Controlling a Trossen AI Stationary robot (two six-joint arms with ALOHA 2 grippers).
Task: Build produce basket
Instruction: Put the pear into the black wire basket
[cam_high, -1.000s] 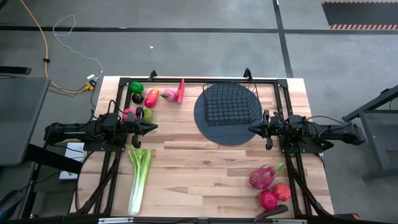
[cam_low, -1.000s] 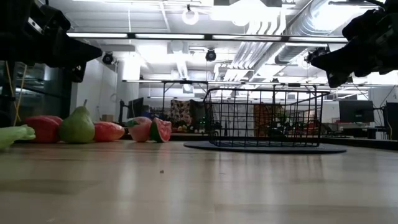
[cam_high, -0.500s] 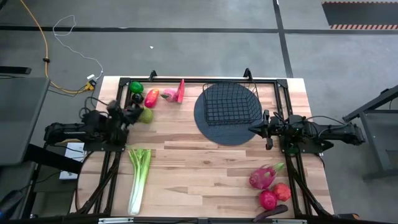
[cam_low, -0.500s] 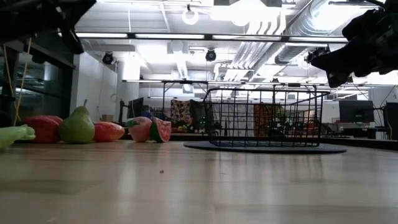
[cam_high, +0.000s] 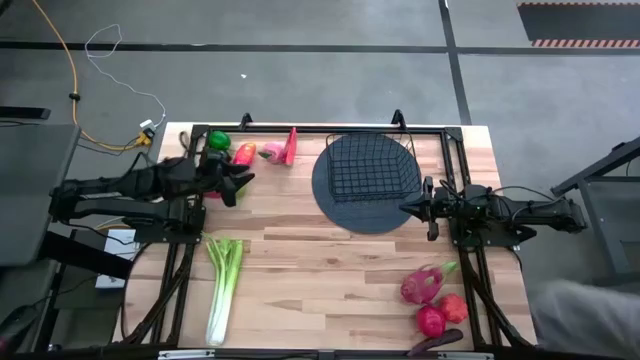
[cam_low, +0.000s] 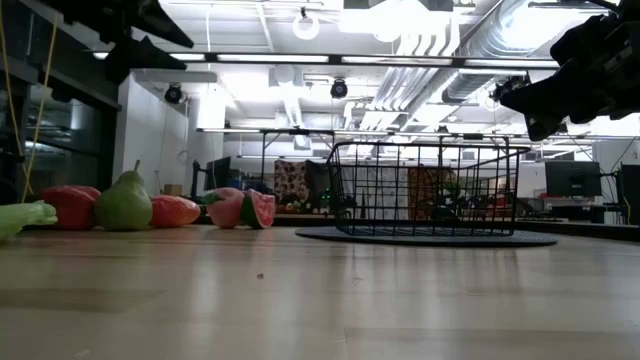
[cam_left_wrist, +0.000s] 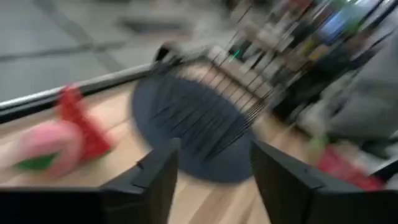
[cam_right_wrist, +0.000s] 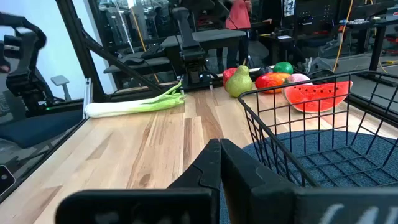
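The left gripper (cam_high: 246, 183) hangs above the counter (cam_high: 320, 270) with its jaws parted and nothing between them. Just behind and beside them sits a cluster of produce: a green round piece (cam_high: 219, 141), a red-orange piece (cam_high: 243, 154), a pear (cam_low: 124, 203) and a watermelon slice (cam_high: 290, 145). Ahead of these jaws, across bare wood, stands the basket (cam_high: 372, 168) on its dark disc, empty. The right gripper (cam_high: 407, 208) holds at the basket's near edge, jaws closed on nothing. Celery (cam_high: 222, 287) lies near the left arm; a dragon fruit (cam_high: 424, 283) and red pieces (cam_high: 432, 320) lie off to one side of the right jaws. No writing can be read.
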